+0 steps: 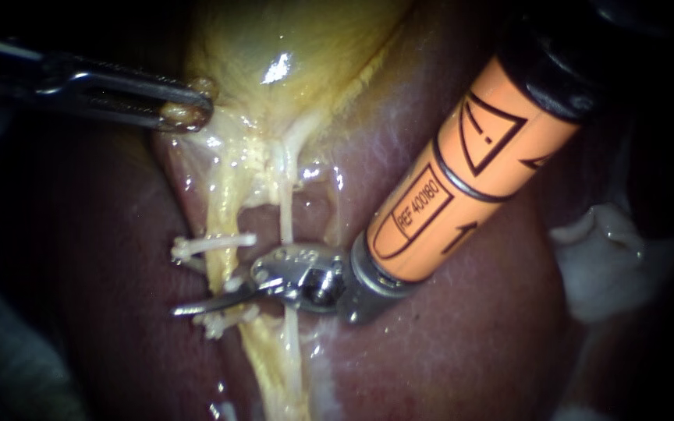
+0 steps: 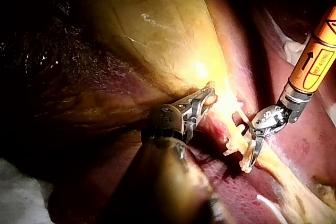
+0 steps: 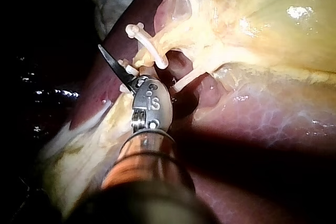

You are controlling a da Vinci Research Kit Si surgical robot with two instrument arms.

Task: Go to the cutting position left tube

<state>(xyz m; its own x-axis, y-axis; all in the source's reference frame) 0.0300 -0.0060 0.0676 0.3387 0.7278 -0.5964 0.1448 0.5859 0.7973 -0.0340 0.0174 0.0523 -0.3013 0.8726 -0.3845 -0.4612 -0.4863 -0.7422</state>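
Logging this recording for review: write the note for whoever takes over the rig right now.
The left instrument has its jaws shut on the pale yellow gallbladder.
The orange-sleeved right instrument has its tip across the yellow left tube, between the upper white clip and the lower white clip.
Done: the cutting position looks reached.
Left: check the placement. The tube looks uncut.

The thin whitish tube passes under the right instrument's silver wrist and is hidden there. Ahead of that wrist, metal crosses the yellow stringy left tube, so the stretch between the two white plastic clips is seemingly only half seen. Behind the left instrument's end effector its dark shaft fades into shadow; the pale yellow gallbladder it pinches runs off the edge.
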